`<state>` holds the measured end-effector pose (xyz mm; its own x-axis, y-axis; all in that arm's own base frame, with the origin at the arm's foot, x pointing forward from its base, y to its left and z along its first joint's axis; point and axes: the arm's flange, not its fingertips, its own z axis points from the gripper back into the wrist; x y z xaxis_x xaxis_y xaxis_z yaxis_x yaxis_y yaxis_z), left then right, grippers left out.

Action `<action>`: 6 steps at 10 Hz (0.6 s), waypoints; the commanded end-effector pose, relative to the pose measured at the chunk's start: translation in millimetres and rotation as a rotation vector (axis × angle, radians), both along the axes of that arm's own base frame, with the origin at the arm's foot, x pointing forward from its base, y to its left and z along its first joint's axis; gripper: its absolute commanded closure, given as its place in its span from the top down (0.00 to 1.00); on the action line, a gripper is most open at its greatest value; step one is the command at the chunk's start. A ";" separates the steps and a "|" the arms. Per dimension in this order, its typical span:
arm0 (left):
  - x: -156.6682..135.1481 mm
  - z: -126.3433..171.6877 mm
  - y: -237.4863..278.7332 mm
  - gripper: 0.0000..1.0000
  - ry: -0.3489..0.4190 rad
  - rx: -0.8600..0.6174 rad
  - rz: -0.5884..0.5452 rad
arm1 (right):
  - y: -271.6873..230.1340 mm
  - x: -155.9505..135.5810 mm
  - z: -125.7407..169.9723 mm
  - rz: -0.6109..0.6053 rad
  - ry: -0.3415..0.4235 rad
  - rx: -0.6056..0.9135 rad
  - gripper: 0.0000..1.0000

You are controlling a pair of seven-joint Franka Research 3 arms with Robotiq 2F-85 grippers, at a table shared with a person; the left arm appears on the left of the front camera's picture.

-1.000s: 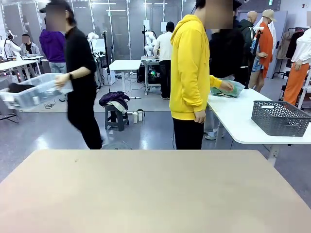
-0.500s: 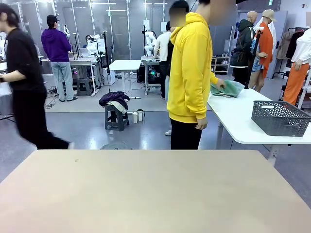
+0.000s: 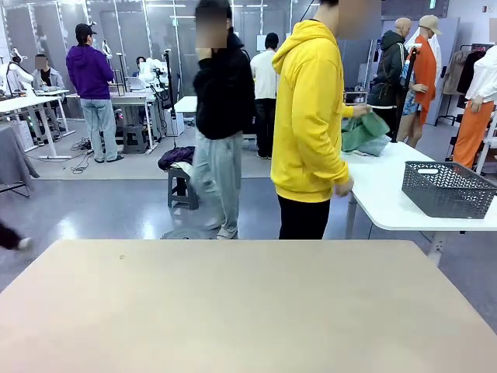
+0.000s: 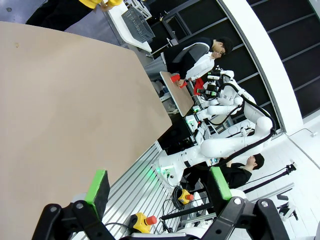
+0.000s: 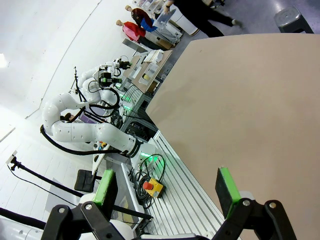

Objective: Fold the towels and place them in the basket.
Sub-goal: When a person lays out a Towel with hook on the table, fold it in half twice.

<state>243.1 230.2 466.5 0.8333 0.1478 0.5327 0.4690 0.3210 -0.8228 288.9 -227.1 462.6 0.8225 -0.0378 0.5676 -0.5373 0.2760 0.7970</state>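
1. Towels [image 3: 365, 134] bunched in a person's hand [image 3: 360, 111], over the white side worktop [image 3: 380, 190], far right.
2. Basket [image 3: 449, 189] on the same worktop, near the towels but apart.
3. Left gripper [image 4: 159, 184] and right gripper [image 5: 166, 186]: jaws apart, holding nothing, at the beige worktop [image 3: 248, 303]'s near edge.
4. Towels well apart from both; right arm looks nearer. Long axis unclear.
5. No readable writing.

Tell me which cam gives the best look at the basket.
Front view: the basket shows whole, lattice sides clear, on the white side table to the right of the person in yellow. The left wrist view has the same basket small and rolled, near the top edge.
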 end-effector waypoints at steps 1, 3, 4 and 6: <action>-0.1 -1.3 1.8 1.00 -0.026 -0.008 -0.013 | 0.3 1.0 -0.5 0.003 -0.022 0.013 1.00; -0.1 -1.3 1.8 1.00 -0.026 -0.008 -0.013 | 0.3 1.0 -0.5 0.003 -0.022 0.013 1.00; -0.1 -1.3 1.8 1.00 -0.026 -0.008 -0.013 | 0.3 1.0 -0.5 0.003 -0.022 0.013 1.00; -0.1 -1.3 1.8 1.00 -0.026 -0.008 -0.013 | 0.3 1.0 -0.5 0.003 -0.022 0.013 1.00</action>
